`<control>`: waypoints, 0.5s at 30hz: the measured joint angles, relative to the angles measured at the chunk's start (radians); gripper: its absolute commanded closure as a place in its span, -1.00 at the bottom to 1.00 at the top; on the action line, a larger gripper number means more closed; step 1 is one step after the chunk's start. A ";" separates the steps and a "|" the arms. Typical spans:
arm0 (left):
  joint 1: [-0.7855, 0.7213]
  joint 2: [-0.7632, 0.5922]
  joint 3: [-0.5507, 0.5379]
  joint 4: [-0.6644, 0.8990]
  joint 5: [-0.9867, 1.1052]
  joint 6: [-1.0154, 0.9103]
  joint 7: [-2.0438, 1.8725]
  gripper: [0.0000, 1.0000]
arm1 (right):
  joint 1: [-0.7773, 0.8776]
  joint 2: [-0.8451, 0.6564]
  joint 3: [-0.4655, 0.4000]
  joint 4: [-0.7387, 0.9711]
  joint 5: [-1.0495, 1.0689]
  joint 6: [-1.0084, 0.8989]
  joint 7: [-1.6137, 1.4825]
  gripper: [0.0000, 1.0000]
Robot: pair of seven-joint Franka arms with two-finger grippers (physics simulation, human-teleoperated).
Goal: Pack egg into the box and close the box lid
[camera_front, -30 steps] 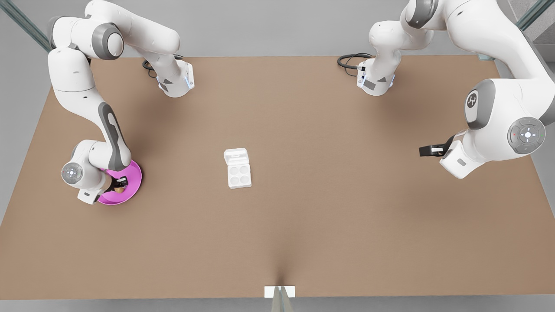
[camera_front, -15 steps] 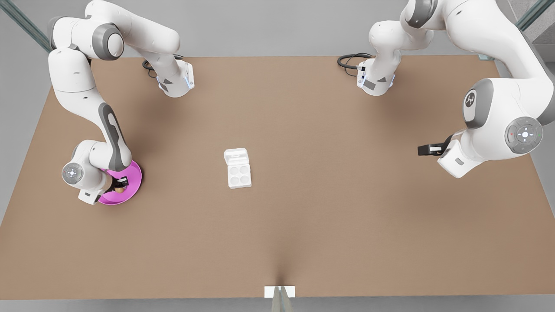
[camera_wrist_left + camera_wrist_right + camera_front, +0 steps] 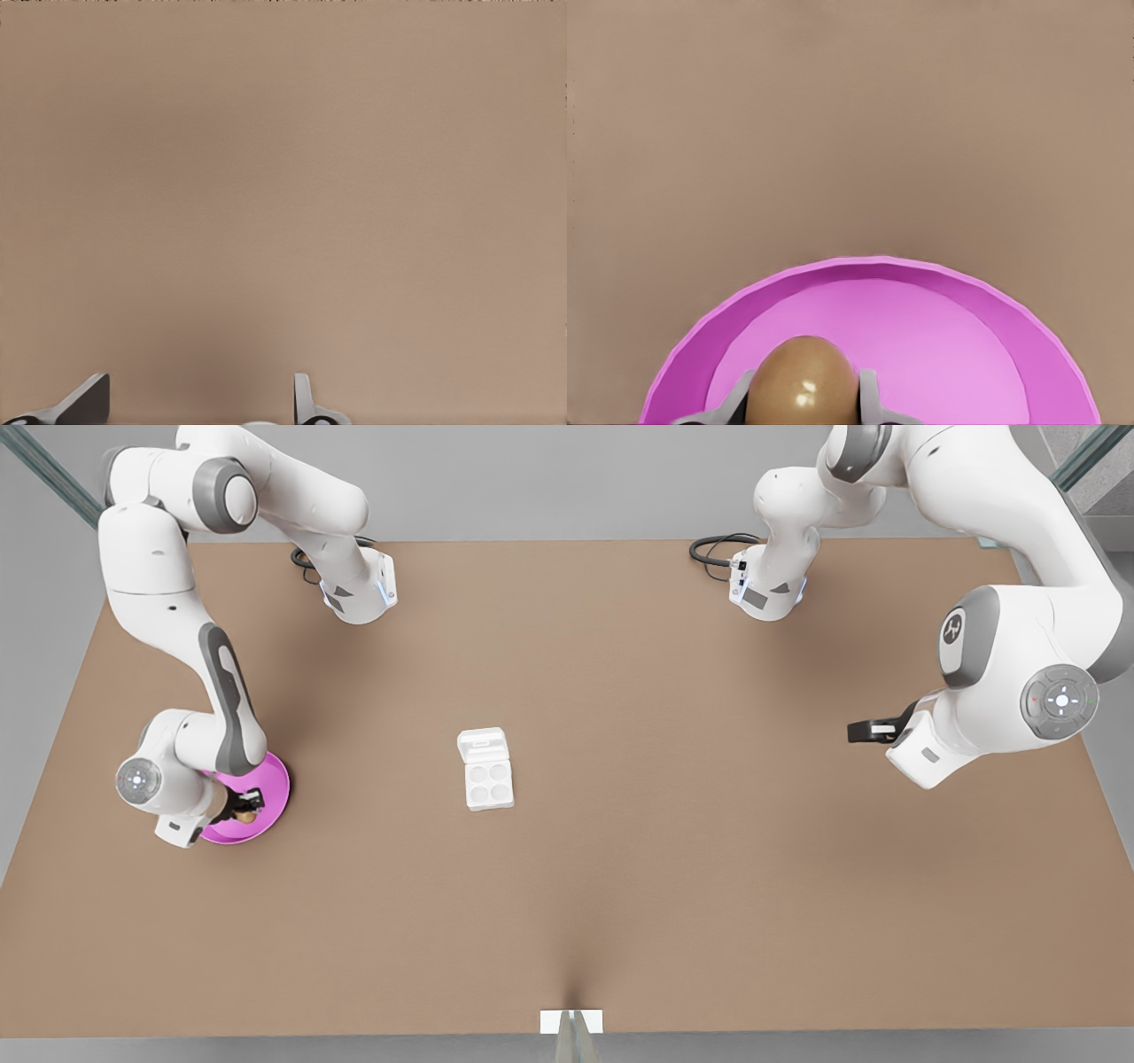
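The tan-brown egg (image 3: 804, 382) sits between the fingers of my right gripper (image 3: 803, 409), which is shut on it just over the pink plate (image 3: 983, 354). In the front view that gripper (image 3: 242, 810) and the egg (image 3: 251, 814) are over the plate (image 3: 270, 784) at the front view's left. The white box (image 3: 489, 784) lies mid-table with its four cups bare. The box lid (image 3: 483, 742) is folded back flat on the far side. My left gripper (image 3: 864, 731) hangs open at the front view's right, far from the box, with its fingertips (image 3: 306, 403) over bare table.
Both arm bases (image 3: 359, 593) stand at the table's far edge with black cables (image 3: 713, 549) beside them. A small white bracket (image 3: 571, 1020) sits at the near edge. The brown tabletop (image 3: 673, 850) stretches wide around the box.
The right arm's wrist has shifted slightly toward the front view's left with the egg between its fingers. The left gripper has drifted a little toward the table's middle.
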 measured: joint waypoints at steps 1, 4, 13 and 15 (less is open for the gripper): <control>0.001 0.000 0.000 0.000 0.000 0.000 0.000 -1.00 | 0.027 0.007 0.000 0.043 0.034 -0.029 0.010 -0.10; 0.001 0.000 0.000 0.000 0.000 0.000 0.000 -1.00 | 0.099 0.083 -0.002 0.204 0.065 -0.046 0.092 -0.10; 0.001 0.003 0.000 0.005 0.000 0.032 -0.002 -1.00 | 0.439 0.132 0.000 0.268 0.258 -0.036 0.304 -0.10; 0.000 0.006 0.000 0.005 0.000 0.032 -0.011 -1.00 | 0.519 0.125 -0.002 0.267 0.283 -0.037 0.344 -0.10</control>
